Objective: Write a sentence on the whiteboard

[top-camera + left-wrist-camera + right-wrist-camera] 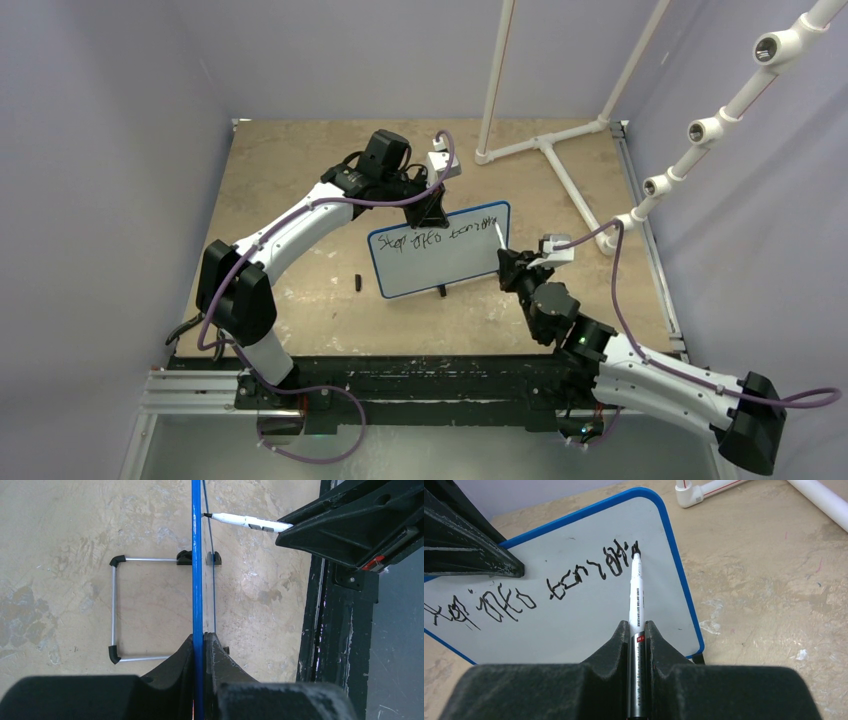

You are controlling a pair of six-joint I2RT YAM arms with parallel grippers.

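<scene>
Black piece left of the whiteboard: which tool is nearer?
Left. Left tool clamps the whiteboard's top edge, beyond and right of the piece; right tool holds a marker at its far end.

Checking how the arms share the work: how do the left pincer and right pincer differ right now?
The left pincer is shut on the whiteboard's blue top rim; the right pincer is shut on a marker. The left pincer points down over the board; the right pincer faces its front, marker tip at the sentence's end. Both are black, both gripping.

Robot lab: enclosed plywood table, PVC frame
</scene>
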